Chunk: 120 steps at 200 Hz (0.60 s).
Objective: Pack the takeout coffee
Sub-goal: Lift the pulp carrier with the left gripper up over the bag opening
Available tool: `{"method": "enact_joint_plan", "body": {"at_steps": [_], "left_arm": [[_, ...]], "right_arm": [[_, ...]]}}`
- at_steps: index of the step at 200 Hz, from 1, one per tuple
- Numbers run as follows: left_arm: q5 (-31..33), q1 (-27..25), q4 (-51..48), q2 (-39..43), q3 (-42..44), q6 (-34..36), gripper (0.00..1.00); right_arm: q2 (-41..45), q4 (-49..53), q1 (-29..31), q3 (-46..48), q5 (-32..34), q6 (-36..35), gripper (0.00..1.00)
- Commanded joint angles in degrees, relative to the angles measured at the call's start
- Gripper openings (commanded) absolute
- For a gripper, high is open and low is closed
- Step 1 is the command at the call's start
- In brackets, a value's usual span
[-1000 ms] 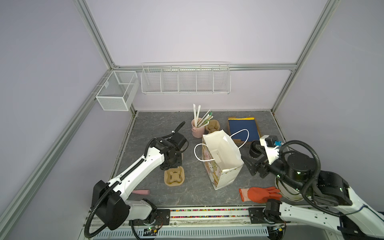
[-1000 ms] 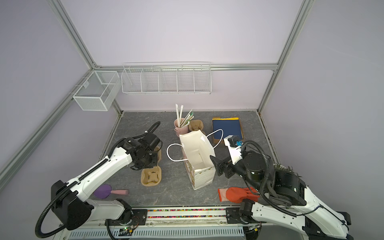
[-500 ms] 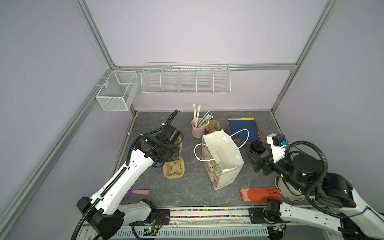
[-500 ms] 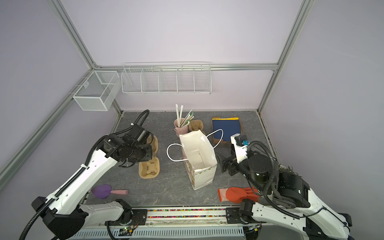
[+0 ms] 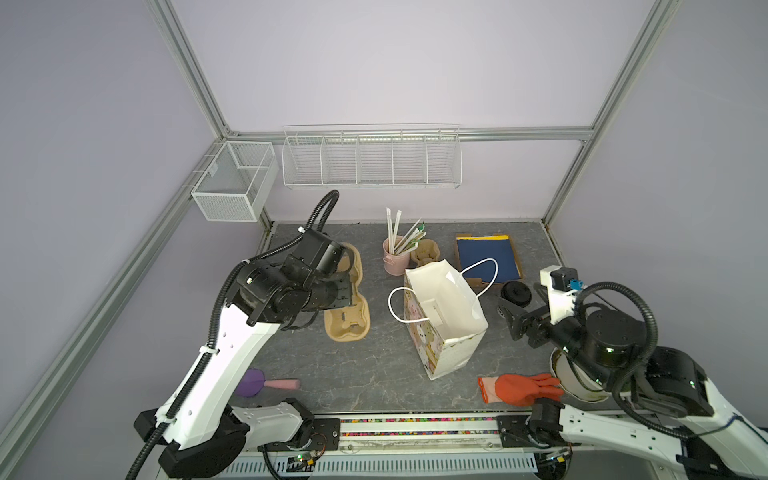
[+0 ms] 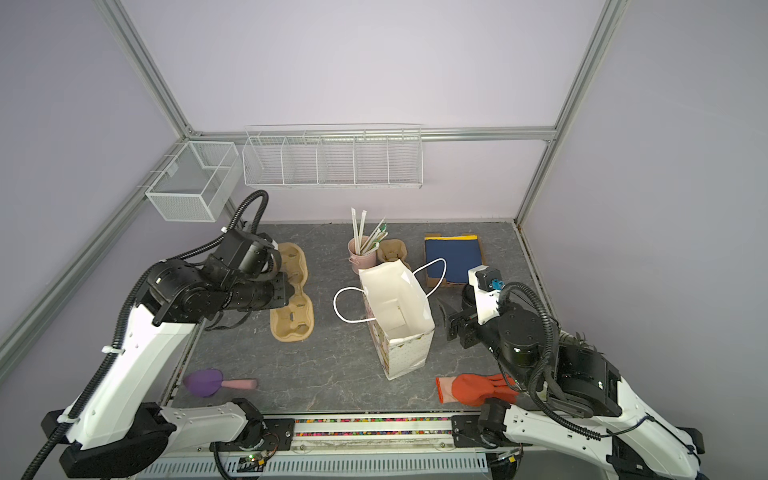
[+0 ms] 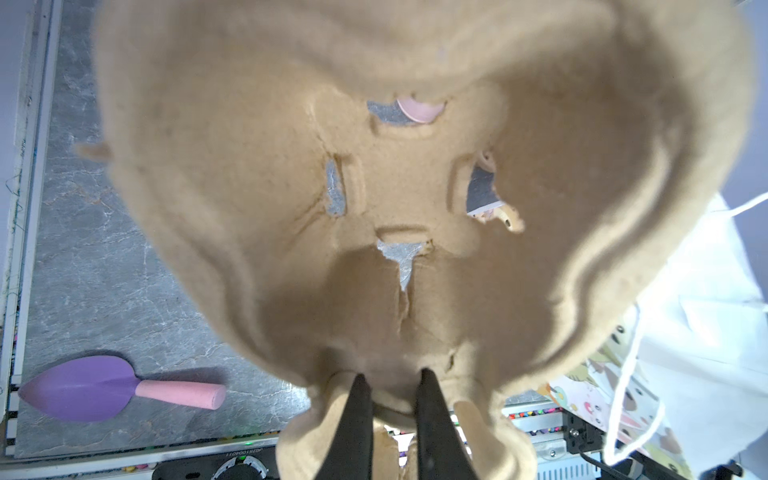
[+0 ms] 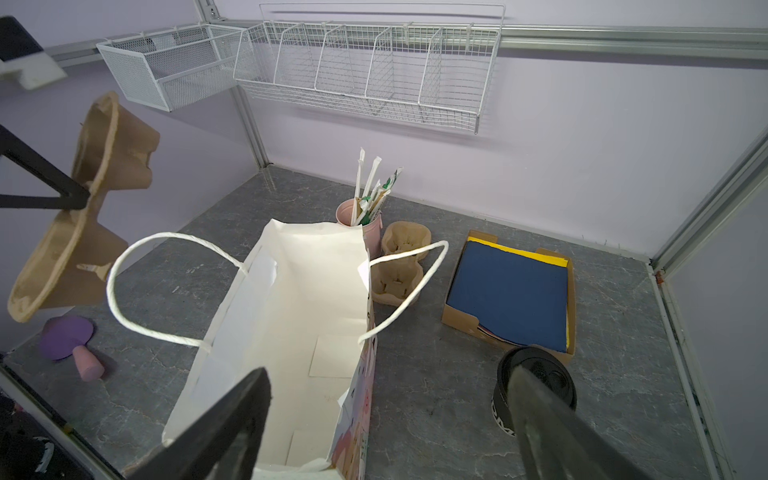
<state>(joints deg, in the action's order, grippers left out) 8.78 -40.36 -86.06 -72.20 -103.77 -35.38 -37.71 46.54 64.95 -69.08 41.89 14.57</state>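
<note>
- The left gripper (image 7: 390,380) clenches a brown moulded-pulp cup carrier (image 8: 112,162) at its middle and holds it tilted in the air.
- The right gripper (image 8: 386,372) hangs released, jaws wide, beside an upright white paper bag (image 5: 440,316).
- The black lidded paper coffee cup (image 5: 515,292) stands on the grey table (image 5: 374,374), just beside a cardboard box of blue paper (image 5: 488,257).

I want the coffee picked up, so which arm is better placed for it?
Right. On the right arm the jaws stand open beside the takeout coffee; on the left arm they are shut on a pulp carrier, across the bag.
</note>
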Motion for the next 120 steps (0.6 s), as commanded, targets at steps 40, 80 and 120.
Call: {"method": "enact_joint_plan", "body": {"at_steps": [40,80,120], "left_arm": [[1.5,-5.2,-9.6,-5.8,-14.8,-2.0,0.00],[2.2,-8.6,-13.2,-11.2,-26.3,-3.4,0.00],[0.1,-12.3,-15.0,-17.7,-34.8,-5.0,0.00]], "right_arm": [[0.0,0.3,-0.7,1.8,2.6,0.6,0.92],[-0.3,0.0,-1.4,3.1,2.8,0.8,0.92],[-0.3,-0.1,-2.2,4.4,2.6,1.3,0.92]]}}
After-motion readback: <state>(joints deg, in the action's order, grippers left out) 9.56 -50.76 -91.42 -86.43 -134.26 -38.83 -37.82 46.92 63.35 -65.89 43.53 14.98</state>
